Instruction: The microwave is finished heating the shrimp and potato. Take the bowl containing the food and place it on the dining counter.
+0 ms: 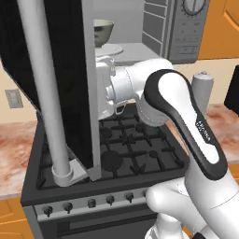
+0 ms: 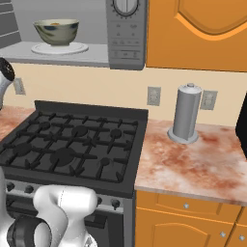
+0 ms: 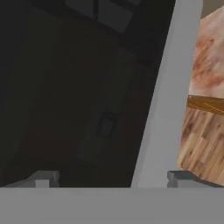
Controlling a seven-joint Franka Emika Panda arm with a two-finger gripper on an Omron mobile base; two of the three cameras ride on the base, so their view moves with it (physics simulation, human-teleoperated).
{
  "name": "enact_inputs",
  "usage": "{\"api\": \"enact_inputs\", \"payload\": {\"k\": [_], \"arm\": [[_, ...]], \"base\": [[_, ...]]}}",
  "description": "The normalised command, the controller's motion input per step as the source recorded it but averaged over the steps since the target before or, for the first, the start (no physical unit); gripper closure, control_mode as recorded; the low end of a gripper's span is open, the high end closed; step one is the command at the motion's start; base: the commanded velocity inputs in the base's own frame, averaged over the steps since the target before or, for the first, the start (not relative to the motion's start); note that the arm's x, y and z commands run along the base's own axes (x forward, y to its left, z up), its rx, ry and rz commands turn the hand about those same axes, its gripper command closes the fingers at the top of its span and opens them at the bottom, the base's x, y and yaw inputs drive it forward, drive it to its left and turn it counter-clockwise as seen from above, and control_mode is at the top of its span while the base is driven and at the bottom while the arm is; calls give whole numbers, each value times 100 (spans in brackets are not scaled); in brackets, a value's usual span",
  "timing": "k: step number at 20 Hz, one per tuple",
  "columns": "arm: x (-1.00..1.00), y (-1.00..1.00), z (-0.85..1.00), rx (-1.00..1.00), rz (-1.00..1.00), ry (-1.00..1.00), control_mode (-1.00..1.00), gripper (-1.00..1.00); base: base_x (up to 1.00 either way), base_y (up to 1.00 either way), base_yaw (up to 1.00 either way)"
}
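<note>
Gripper (image 3: 112,178) released, jaws spread wide, nothing between them; its two small grey fingertips (image 3: 43,178) sit close against the wide dark glass door (image 3: 74,96) of the large grey built-in microwave (image 2: 126,34). The door's grey edge (image 3: 164,96) runs just inside the one fingertip. Beyond that edge, past the gripper, mottled rusty-red stone counter (image 3: 209,57) and wood floor (image 3: 203,144).

Door stands swung open over the black gas stove (image 1: 126,149), with its long grey bar handle (image 1: 46,88) on the near face. White arm (image 1: 186,121) reaches in behind the door.

Deep round pale grey-green ceramic bowl (image 2: 56,31) is up past the gripper, inside the grey cavity, resting on the round white turntable (image 2: 60,48), untouched. Food inside too small to make out.

Grey cylindrical canister (image 2: 187,113) stands on the counter well to the far side of the stove.
</note>
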Motion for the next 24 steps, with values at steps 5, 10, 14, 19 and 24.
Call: {"api": "enact_inputs", "payload": {"k": [5, 10, 14, 19, 24], "arm": [[26, -49, 1, 0, -8, 0, -100, -100], [47, -100, 24, 0, -30, 18, -100, -100], [50, -100, 35, -1, -26, 25, -100, -100], [54, -100, 42, -5, -24, 28, -100, -100], [90, -100, 9, -15, -22, 23, -100, -100]], "base": [[0, 0, 0], [0, 0, 0], [0, 0, 0], [0, 0, 0], [0, 0, 0]]}}
